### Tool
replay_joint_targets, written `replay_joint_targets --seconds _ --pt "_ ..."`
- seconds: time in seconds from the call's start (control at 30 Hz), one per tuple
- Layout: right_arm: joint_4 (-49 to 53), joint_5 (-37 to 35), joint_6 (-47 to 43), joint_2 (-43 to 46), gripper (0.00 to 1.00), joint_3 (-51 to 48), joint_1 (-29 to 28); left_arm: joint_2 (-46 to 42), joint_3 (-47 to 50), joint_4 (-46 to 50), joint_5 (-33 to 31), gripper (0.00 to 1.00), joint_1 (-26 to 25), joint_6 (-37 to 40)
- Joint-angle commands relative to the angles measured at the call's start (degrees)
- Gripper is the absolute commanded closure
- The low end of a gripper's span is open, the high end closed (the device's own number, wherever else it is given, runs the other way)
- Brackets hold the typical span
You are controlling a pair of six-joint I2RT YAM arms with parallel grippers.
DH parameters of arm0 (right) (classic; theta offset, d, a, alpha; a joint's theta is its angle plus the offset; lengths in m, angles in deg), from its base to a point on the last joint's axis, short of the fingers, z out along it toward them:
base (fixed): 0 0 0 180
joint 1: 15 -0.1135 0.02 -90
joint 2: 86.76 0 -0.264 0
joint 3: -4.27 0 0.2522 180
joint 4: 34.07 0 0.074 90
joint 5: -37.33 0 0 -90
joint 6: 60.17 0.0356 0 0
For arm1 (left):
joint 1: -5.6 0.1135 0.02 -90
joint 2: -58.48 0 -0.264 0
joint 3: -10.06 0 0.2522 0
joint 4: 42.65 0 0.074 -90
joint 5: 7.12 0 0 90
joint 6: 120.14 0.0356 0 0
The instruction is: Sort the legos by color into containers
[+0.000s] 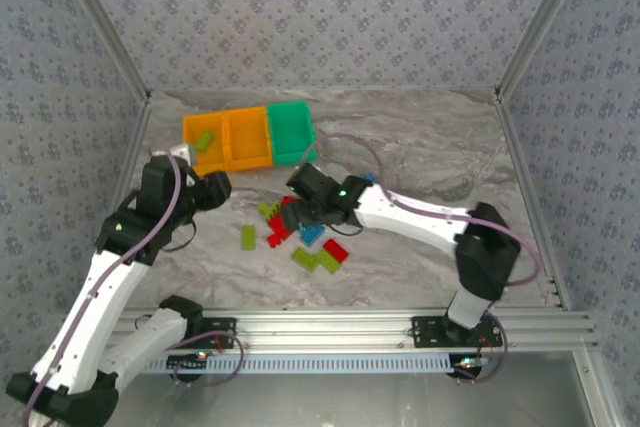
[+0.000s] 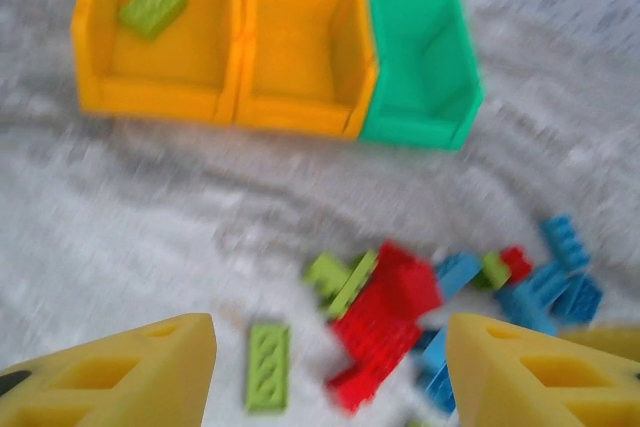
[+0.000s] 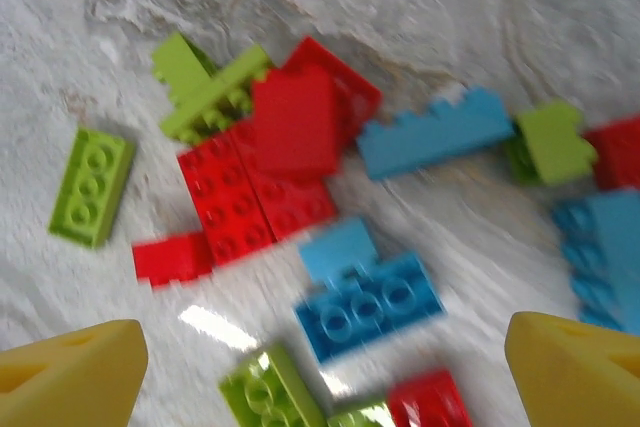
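Right gripper (image 3: pixel 325 372) spread wide and empty, hanging over the legos (image 1: pixel 300 232) heaped on the near side of the containers (image 1: pixel 268 132), below the green bin (image 2: pixel 420 57). Left gripper (image 2: pixel 330 367) also spread, nothing in it, near side of the end orange bin (image 2: pixel 150 97), which holds one lime brick (image 2: pixel 153 5). Step looks like picking the next piece; a blue brick (image 3: pixel 370 302) sits between the right fingers, so next move likely: drop straight, close on it alone, clear of neighbours. Hard to read — both wrist views blurred, red bricks overlap, right arm covers part of the heap from above, brick count unclear
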Motion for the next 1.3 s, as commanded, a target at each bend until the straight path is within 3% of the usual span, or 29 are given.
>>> replay_joint_targets --seconds 0.0,0.23,0.47,0.73,0.87,1.1,1.27 --pt "-5.25 0.81 -3.10 -5.79 0.08 4.31 1.13 -1.50 4.18 12.01 2.42 0.35 -0.54 -1.88" --pt "-4.62 0.49 -5.92 -17.75 0.38 12.67 2.29 -2.26 9.38 10.38 6.65 0.24 -1.00 -3.34" --pt "-3.20 -2.34 -6.13 -17.65 0.73 12.57 2.24 -1.84 9.48 7.70 6.59 0.02 -1.09 -3.24" --pt "-8.93 -10.15 -8.92 -7.16 0.73 9.89 3.34 -3.58 8.05 5.54 7.15 0.01 -1.09 -3.11" --pt "-12.62 -14.36 -12.93 -13.45 0.72 16.74 7.21 -4.03 7.46 4.77 7.13 0.01 -1.09 -2.88" --pt "-10.17 -12.84 -16.96 -30.89 0.70 38.13 12.65 -4.21 7.92 5.84 6.79 0.01 -1.09 -3.34" --pt "-6.34 -12.85 -18.45 -38.70 0.54 48.91 14.02 -4.42 8.22 4.71 7.10 0.01 -1.05 -4.46"
